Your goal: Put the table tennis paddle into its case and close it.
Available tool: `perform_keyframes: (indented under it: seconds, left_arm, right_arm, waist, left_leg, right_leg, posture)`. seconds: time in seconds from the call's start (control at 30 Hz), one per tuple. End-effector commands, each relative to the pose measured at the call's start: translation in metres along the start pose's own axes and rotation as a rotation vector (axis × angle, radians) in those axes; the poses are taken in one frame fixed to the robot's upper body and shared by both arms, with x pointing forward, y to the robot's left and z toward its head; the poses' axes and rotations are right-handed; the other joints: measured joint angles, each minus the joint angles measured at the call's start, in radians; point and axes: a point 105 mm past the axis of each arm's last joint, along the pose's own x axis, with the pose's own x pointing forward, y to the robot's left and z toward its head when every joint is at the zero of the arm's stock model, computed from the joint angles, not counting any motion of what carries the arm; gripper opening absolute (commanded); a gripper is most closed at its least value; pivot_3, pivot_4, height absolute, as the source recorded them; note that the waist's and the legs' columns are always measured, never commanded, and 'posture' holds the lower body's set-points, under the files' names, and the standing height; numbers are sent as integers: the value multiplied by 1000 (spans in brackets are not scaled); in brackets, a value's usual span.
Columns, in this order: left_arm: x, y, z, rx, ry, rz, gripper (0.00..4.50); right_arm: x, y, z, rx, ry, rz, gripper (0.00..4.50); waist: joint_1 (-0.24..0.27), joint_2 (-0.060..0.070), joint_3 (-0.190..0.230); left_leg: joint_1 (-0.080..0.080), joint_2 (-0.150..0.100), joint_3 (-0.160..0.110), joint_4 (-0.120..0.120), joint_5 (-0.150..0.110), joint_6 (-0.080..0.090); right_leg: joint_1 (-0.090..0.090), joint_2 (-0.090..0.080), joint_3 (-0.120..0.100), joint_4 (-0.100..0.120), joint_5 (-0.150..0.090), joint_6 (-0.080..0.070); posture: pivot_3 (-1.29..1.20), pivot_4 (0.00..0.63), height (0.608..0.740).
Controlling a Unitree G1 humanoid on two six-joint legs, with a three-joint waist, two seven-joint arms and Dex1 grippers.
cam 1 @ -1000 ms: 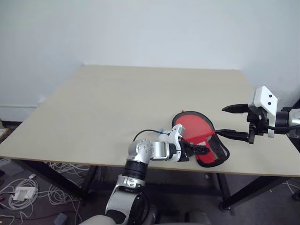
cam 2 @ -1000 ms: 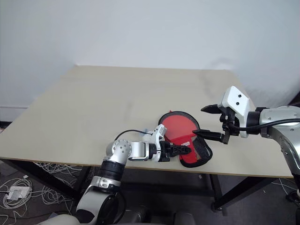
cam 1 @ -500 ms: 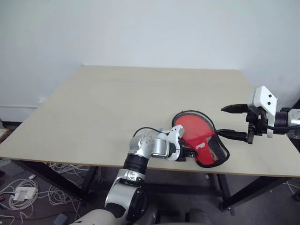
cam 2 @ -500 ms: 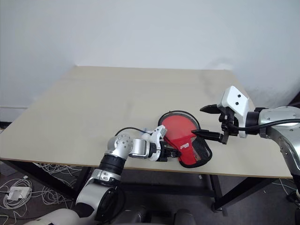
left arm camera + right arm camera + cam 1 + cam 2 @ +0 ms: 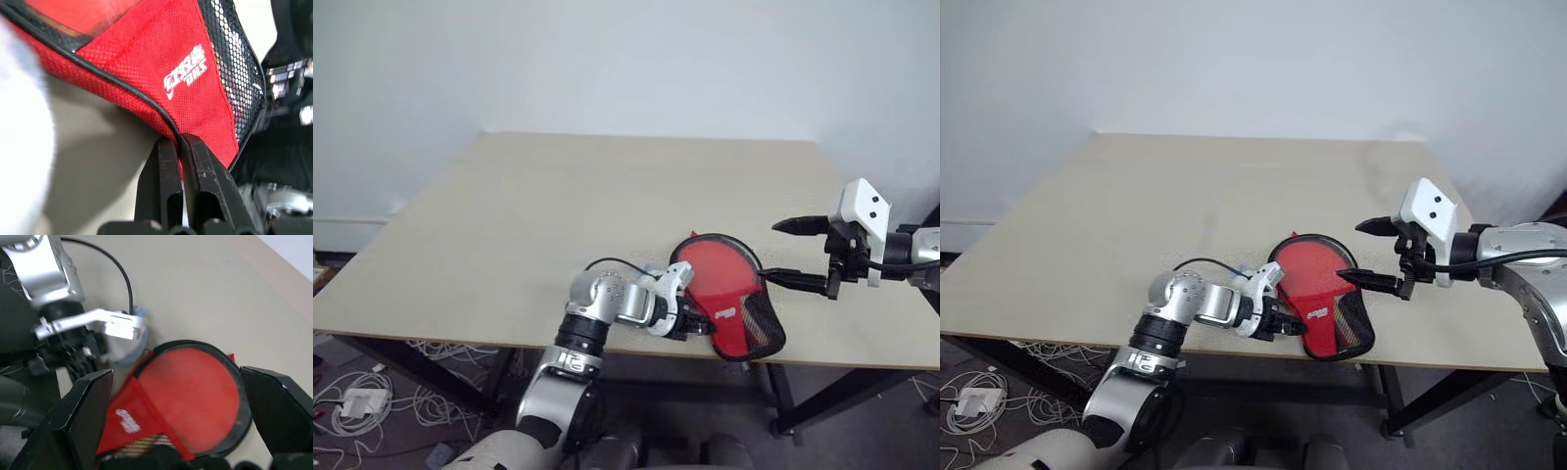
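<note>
The paddle point(image 5: 720, 266) showed only its round red face inside the case point(image 5: 195, 93); its handle lay hidden under the red flap. In the left wrist view the case ran past the frame's top edge, and a white blur point(image 5: 22, 147) could not be identified.

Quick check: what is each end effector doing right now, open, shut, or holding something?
Left end effector: shut on the case, pinching its black rim.
Right end effector: open, holding nothing, poised above the table beside the case.
</note>
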Motion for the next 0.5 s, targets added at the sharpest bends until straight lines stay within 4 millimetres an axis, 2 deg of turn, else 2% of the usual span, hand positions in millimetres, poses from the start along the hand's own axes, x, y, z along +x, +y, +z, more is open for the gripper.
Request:
perform_keyframes:
  seconds: [0.03,0.27,0.5]
  left_arm:
    - [-22,-4,-2,66,28,-7,29]
    - [-43,-1,-13,119,47,-21,29]
    - [-41,-15,-33,148,81,-104,29]
  right_arm:
    - [-1,-4,13,-40,-38,-16,4500]
    - [2,-1,14,-42,-44,2,4500]
    - [5,2,14,-42,-48,21,4500]
  waist:
    - [0,0,1]
    - [1,-1,4]
    - [3,0,7]
  left_leg:
    - [0,0,0,0,0,0]
    - [-3,0,0,-1,0,0]
    - [-3,0,0,-1,0,0]
  right_leg:
    - [-2,0,0,0,0,0]
    - [-5,0,2,0,0,0]
    - [-5,0,2,0,0,0]
  posture:
    - [0,0,739]
    - [0,0,739]
    - [0,0,739]
